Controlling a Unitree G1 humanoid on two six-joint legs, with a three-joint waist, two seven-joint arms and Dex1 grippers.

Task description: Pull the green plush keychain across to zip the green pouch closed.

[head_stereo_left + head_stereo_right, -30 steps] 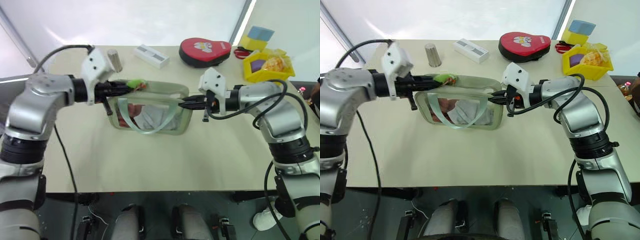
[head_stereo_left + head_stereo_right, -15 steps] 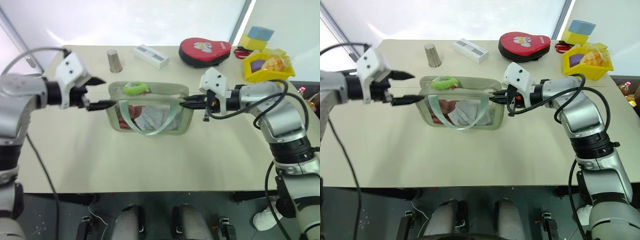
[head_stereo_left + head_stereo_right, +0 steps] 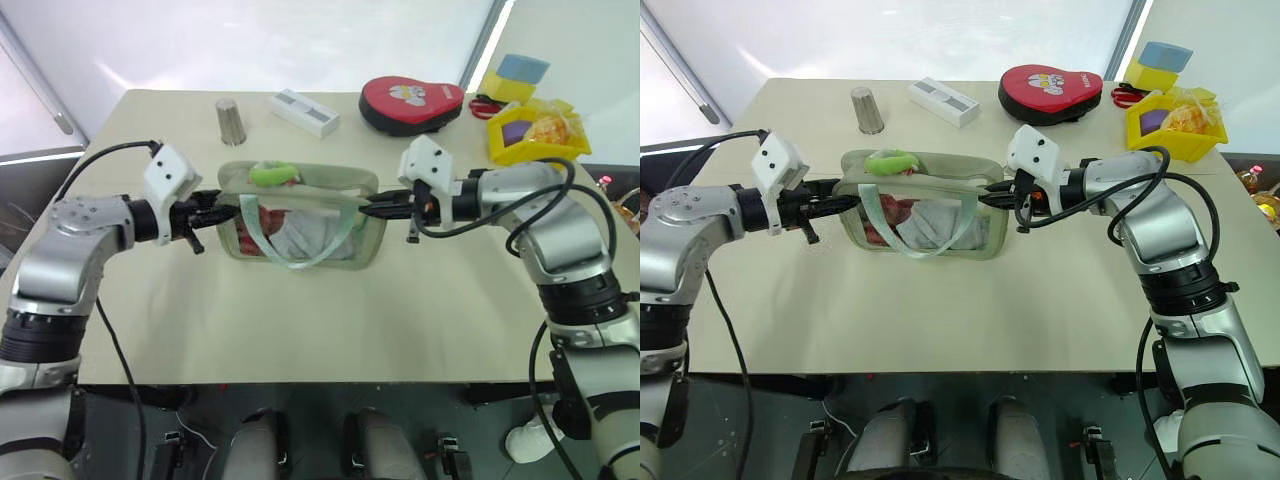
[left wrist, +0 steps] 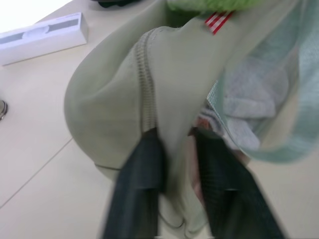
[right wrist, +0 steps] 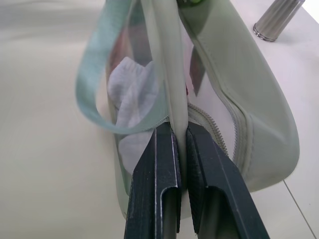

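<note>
Beige tabletop (image 3: 300, 320) | green pouch (image 3: 300, 225) mid-table toward far edge, green plush keychain (image 3: 272, 175) free on top | left gripper (image 3: 222, 211) and right gripper (image 3: 378, 207) each pinch a pouch end | risk: keychain unheld, zip stalls; opposed pulls may slip fabric.

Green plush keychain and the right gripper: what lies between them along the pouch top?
In the left eye view, only the pale green zip pouch top edge, with one end of the handle strap, runs from the lime-green fuzzy plush keychain to the right gripper, nothing else.
</note>
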